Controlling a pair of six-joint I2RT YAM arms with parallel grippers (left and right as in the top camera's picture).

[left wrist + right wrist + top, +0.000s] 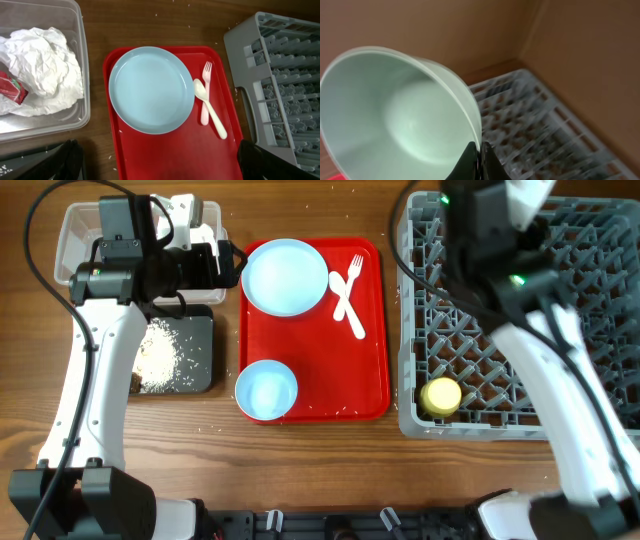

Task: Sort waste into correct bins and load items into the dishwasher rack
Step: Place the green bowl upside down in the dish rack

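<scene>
- Over the table, the red serving tray (340, 380) carries the pale blue plate (285, 276), the pale blue bowl (266, 391), and the white fork (354, 268) crossed with the spoon (337, 280). The yellow cup (441, 396) sits in the dishwasher rack (600, 250), and rice scraps (158, 358) lie in the black tray (198, 355). The left gripper (230, 266) hovers between the clear tub (70, 230) and the plate.
- From the left wrist, its fingers (62, 160) stand wide apart and empty above the plate's near edge. The napkin (42, 65) and red wrapper (12, 87) lie in the tub. The plate looks stiff, light and smooth. Lying flat, its raised rim is probably the only purchase. The slim cutlery would likely skid under a careless pinch.
- At the right wrist, the right gripper (477, 160) is pinched on the rim of the pale green bowl (395, 115), which hangs tilted above the rack. A single rim pinch on thin, slick plastic may let the bowl pivot, so lowering it slowly between the pegs seems wise.
</scene>
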